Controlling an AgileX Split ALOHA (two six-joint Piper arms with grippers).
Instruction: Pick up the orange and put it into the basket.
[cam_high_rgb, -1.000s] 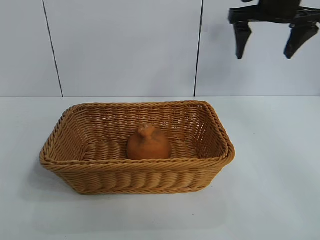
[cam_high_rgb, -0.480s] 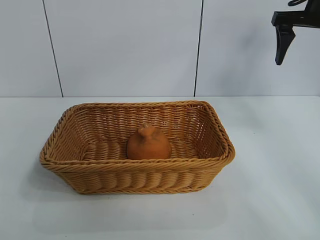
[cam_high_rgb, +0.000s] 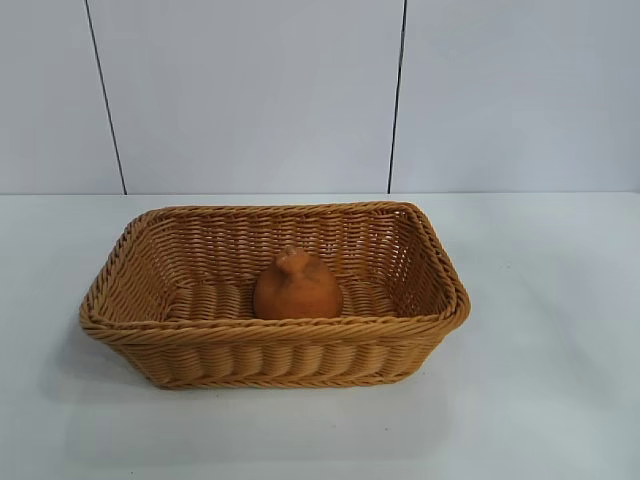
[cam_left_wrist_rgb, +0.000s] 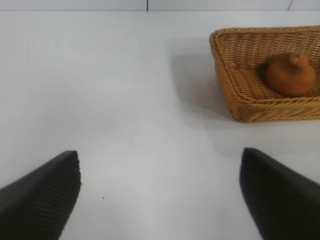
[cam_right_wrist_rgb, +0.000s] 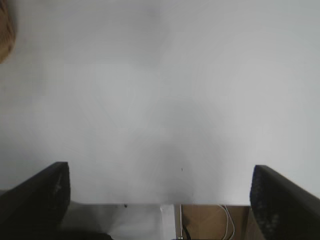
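Right arm is gone from the exterior view since 0.5 s ago; orange and basket unchanged. White table (cam_high_rgb: 540, 300) lies bare on all 4 sides of the basket (cam_high_rgb: 275, 350). Left gripper (cam_left_wrist_rgb: 160, 195) hovers above bare table, well apart from the basket; its 2 fingers (cam_left_wrist_rgb: 40, 200) spread wide, holding nothing. Right gripper (cam_right_wrist_rgb: 160, 200) likewise spread wide and empty over bare table near its edge. Orange (cam_high_rgb: 297, 287) sits upright inside the basket, near centre.
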